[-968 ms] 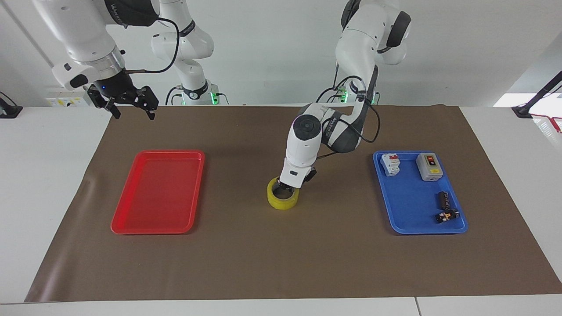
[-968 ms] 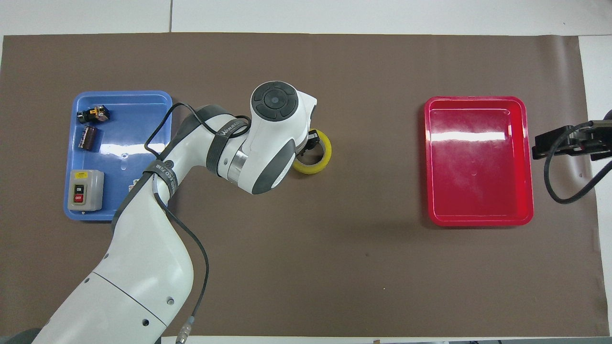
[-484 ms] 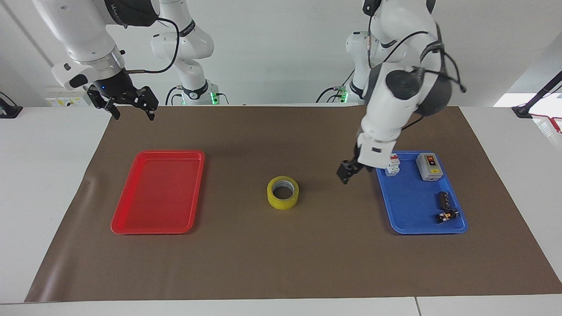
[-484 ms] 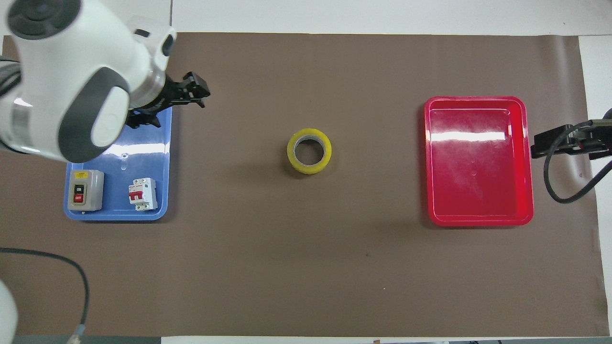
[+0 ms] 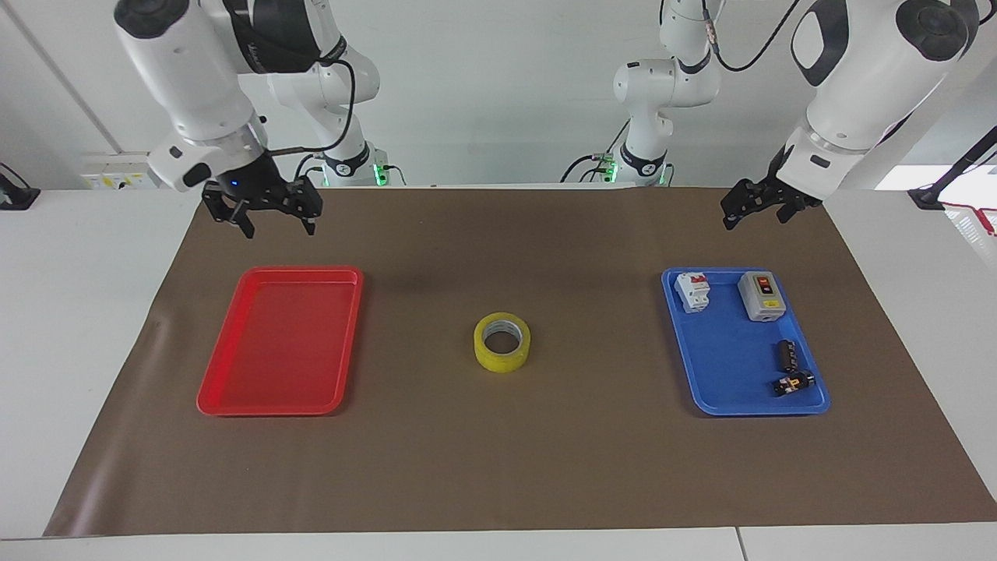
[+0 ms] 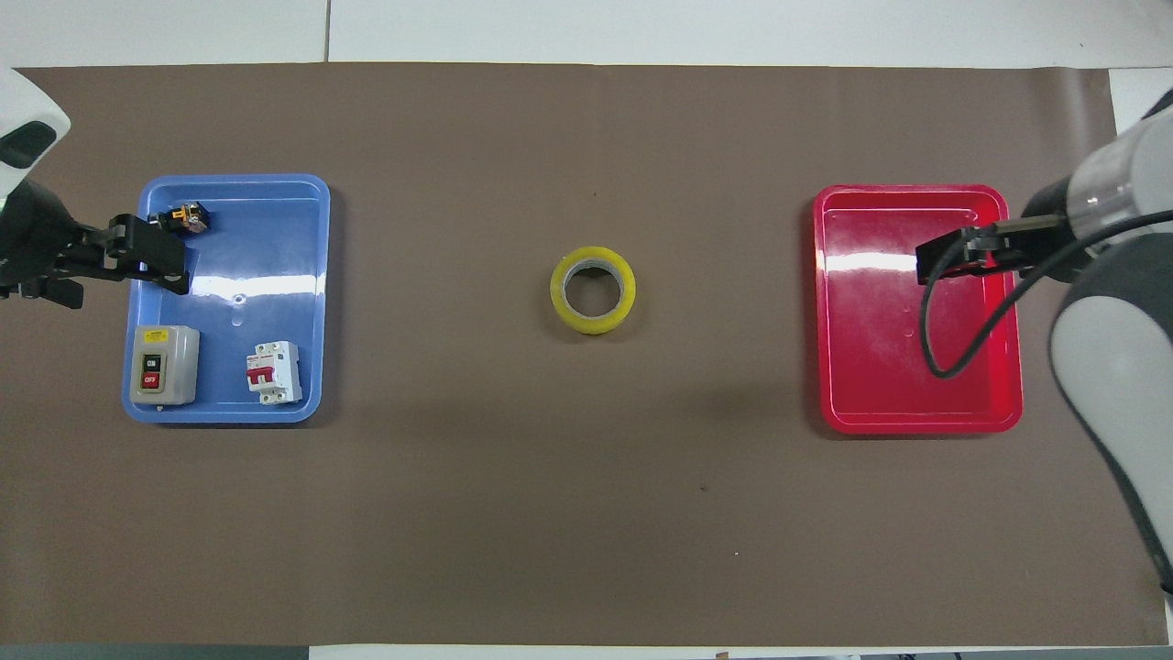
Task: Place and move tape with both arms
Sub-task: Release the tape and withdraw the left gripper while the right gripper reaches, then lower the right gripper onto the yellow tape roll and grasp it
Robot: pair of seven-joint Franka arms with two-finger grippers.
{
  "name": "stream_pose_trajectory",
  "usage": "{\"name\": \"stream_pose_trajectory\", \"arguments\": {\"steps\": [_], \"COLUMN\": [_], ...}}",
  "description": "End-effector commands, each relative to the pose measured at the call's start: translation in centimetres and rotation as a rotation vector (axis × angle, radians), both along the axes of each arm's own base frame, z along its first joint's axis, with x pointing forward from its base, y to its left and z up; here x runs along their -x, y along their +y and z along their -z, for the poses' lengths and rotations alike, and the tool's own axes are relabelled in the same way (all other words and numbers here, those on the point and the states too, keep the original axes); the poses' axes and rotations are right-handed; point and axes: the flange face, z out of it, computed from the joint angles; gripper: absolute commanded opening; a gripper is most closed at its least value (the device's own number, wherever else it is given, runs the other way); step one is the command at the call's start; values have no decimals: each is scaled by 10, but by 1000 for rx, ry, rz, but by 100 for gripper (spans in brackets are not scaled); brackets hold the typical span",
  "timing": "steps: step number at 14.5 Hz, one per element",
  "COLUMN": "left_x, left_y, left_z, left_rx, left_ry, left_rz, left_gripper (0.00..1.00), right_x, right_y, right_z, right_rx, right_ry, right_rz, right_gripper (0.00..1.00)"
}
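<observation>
Left gripper (image 5: 754, 207): fingers spread, holding nothing, raised over the mat (image 5: 498, 467) by the blue tray (image 5: 724, 397).
Right gripper (image 5: 265, 212): fingers spread, holding nothing, raised by the red tray (image 5: 273, 405).
Tape (image 5: 502, 342): flat on the mat, midway between both trays, untouched.

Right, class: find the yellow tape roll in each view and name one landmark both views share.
Facing view: the tape lies flat on the brown mat, mid-picture, between the two trays.
Overhead view: the tape again lies mid-picture, between the trays.
Shared landmark: the red tray.
</observation>
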Motion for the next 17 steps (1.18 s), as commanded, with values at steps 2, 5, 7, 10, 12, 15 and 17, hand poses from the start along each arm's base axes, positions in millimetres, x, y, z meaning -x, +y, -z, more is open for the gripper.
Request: {"name": "stream_pose_trajectory", "arguments": {"steps": [2, 5, 7, 10, 12, 15, 17], "left_x": [36, 30, 19, 23, 19, 19, 20], "left_y": [2, 1, -2, -2, 2, 17, 25], "left_z": [-2, -5, -14, -6, -8, -6, -6], "left_rx": [18, 76, 86, 86, 87, 86, 86], "left_ry": [24, -16, 20, 28, 1, -4, -8], "left_rz": [29, 27, 35, 43, 24, -2, -13], "left_gripper": [100, 100, 100, 100, 100, 100, 100], "right_x": [-29, -31, -28, -21, -27, -22, -22], "right_y": [90, 150, 181, 233, 239, 256, 255], "right_z": [72, 127, 151, 198, 213, 233, 248], "right_rx": [-19, -27, -25, -24, -38, -36, -35], "right_ry": [-42, -66, -63, -87, -120, -138, -153], "right_rz": [-78, -76, -107, -97, -90, -118, -127], "right_gripper": [100, 100, 100, 100, 100, 100, 100]}}
